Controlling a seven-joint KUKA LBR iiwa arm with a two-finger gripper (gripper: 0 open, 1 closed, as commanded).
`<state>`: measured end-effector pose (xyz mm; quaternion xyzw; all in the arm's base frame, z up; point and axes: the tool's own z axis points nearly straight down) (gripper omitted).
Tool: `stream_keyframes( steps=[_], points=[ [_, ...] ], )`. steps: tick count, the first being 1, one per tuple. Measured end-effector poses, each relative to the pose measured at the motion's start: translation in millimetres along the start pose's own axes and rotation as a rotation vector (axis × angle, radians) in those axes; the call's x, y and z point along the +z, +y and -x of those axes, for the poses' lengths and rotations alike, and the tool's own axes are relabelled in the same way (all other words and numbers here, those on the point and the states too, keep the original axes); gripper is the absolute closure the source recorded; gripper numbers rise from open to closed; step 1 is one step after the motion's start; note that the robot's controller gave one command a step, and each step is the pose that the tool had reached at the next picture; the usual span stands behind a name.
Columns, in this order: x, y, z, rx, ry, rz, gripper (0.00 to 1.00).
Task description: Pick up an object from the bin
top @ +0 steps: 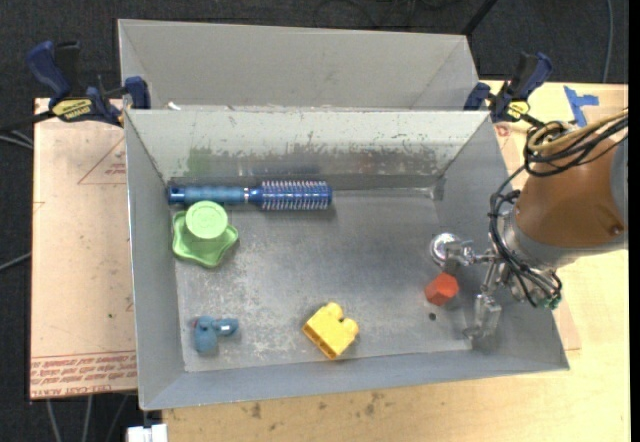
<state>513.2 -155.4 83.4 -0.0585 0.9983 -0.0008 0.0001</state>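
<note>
Pincer (pixel 465 285) low at 4 o'clock in the bin (pixel 300 145), beside a small red block (pixel 441 289).
My fingers stand apart; red block lies just at my 9 o'clock, not gripped. Yellow block (pixel 331 329) at 6, small blue piece (pixel 212 331) at 7, green cup (pixel 205 233) at 9, blue hairbrush (pixel 262 195) at 11.

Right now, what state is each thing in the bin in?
Gripper: inside the bin, right end.
Brush: lying flat along the back wall.
Green cup: standing by the brush handle.
Blue toy: loose, front left.
Yellow block: loose, front middle.
Red block: on the floor, beside the gripper.
</note>
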Motion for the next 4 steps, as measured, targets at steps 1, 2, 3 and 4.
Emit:
stream_keyframes(
  steps=[1, 2, 3, 4],
  points=[
    [14, 22, 27.8, 0.042, -0.004, 0.003, 0.00],
    [14, 21, 26.9, 0.042, -0.002, 0.002, 1.00],
    [-97, 96, 55.9, 0.000, -0.012, 0.003, 1.00],
    [-190, 73, 91.3, 0.002, -0.014, -0.002, 1.00]
  ],
)
